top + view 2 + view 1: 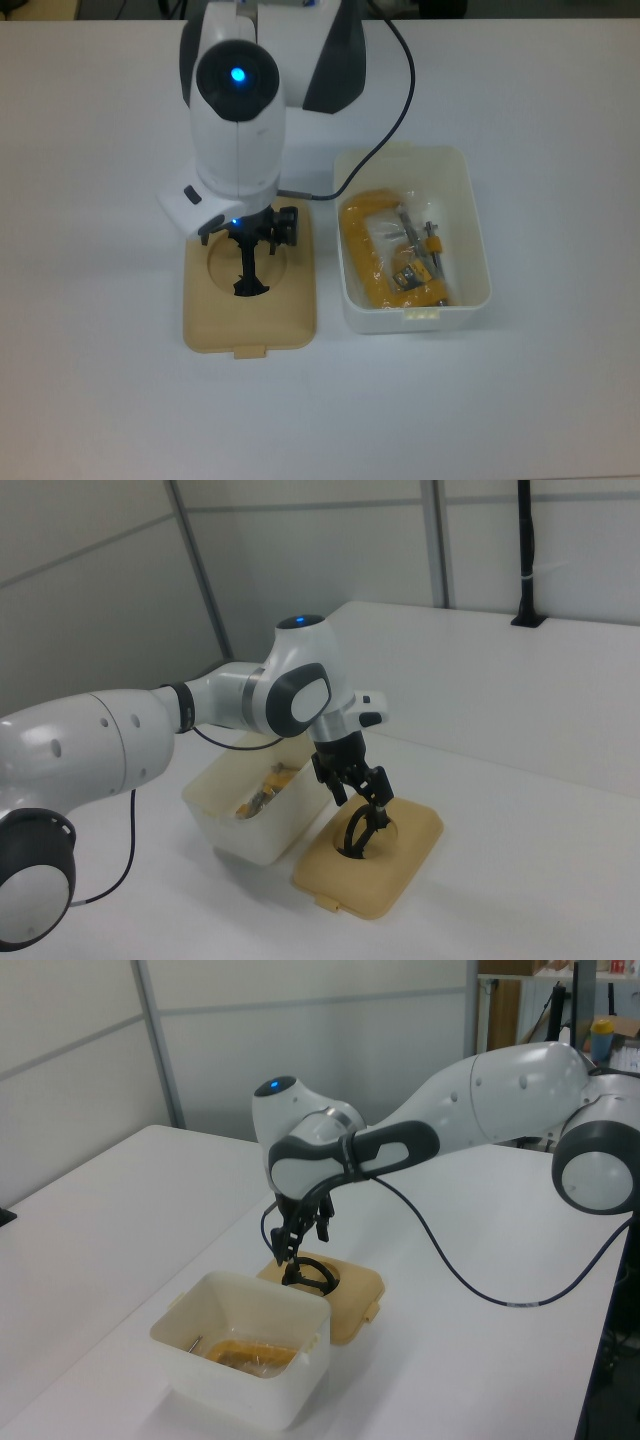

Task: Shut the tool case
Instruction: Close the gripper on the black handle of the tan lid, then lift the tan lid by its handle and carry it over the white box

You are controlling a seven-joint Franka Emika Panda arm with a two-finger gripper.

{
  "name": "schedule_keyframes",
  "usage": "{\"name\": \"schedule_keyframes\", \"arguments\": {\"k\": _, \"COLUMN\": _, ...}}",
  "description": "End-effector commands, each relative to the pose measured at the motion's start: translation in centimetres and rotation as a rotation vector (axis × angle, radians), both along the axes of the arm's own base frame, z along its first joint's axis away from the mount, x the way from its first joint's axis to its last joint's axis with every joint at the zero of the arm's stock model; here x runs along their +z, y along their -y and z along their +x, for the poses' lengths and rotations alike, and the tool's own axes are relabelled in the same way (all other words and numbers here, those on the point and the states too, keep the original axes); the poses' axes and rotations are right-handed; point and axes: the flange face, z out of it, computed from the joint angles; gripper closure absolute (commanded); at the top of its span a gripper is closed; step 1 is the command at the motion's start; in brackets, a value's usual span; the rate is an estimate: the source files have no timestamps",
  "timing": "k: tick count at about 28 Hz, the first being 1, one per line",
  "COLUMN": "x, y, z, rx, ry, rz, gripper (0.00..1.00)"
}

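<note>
The white table [90, 150] carries everything in sight. Over it reaches the white Panda arm [480, 1090], its last link coming straight down above the lid, a blue light glowing on the top of that link. A dark cable [470, 1280] loops from the wrist down across the table and back toward the arm's base.

The tool case lies in two parts, side by side and just apart. The white tub [470, 215] stands open on the top view's right, with a small tab at each short end. Inside it lies an orange clamp [362, 255] wrapped in clear plastic, with a metal screw and a small orange knob toward the tub's right wall.

The tan lid [298, 300] lies flat on the table at the top view's left of the tub, its outer face up, a small tab at its near edge. In the middle of the lid is a round recess, and the black handle [247, 275] stands up out of it as an arch, seen best in the left view.

The gripper [287, 1256] hangs low over the far end of the handle, its jaws apart, with one finger [382, 788] on either side of the handle's arch. Whether the fingers touch the handle cannot be told.
</note>
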Motion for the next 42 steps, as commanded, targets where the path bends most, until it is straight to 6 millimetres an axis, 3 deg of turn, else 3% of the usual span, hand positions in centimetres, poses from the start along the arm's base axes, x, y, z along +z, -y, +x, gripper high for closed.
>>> {"name": "schedule_keyframes", "arguments": {"k": 1, "x": -1.3, "y": -0.6, "z": 0.0, "rx": -0.007, "ry": 0.007, "rz": -0.036, "gripper": 0.06}}
{"name": "schedule_keyframes", "arguments": {"k": 4, "x": -1.4, "y": -0.6, "z": 0.1, "rx": -0.004, "ry": 0.006, "rz": -0.038, "gripper": 0.11}}
{"name": "schedule_keyframes", "arguments": {"k": 6, "x": -1.4, "y": -0.7, "z": 0.0, "rx": 0.000, "ry": 0.005, "rz": -0.038, "gripper": 0.21}}
{"name": "schedule_keyframes", "arguments": {"k": 7, "x": -1.4, "y": -0.8, "z": 0.0, "rx": 0.002, "ry": 0.006, "rz": -0.039, "gripper": 0.38}}
{"name": "schedule_keyframes", "arguments": {"k": 11, "x": -1.4, "y": -1.1, "z": 0.0, "rx": 0.008, "ry": 0.005, "rz": -0.038, "gripper": 0.67}}
{"name": "schedule_keyframes", "arguments": {"k": 12, "x": -1.4, "y": -1.0, "z": 0.0, "rx": 0.004, "ry": 0.005, "rz": -0.035, "gripper": 0.80}}
{"name": "schedule_keyframes", "arguments": {"k": 16, "x": -1.3, "y": -1.1, "z": 0.0, "rx": 0.003, "ry": 0.006, "rz": -0.034, "gripper": 1.00}}
{"name": "schedule_keyframes", "arguments": {"k": 26, "x": -0.9, "y": -1.0, "z": 0.0, "rx": 0.000, "ry": 0.006, "rz": -0.027, "gripper": 1.00}}
{"name": "schedule_keyframes", "arguments": {"k": 36, "x": 2.3, "y": 0.6, "z": -0.7, "rx": 0.012, "ry": -0.001, "rz": -0.019, "gripper": 1.00}}
{"name": "schedule_keyframes", "arguments": {"k": 42, "x": 5.8, "y": 2.8, "z": -1.6, "rx": 0.008, "ry": -0.002, "rz": 0.020, "gripper": 1.00}}
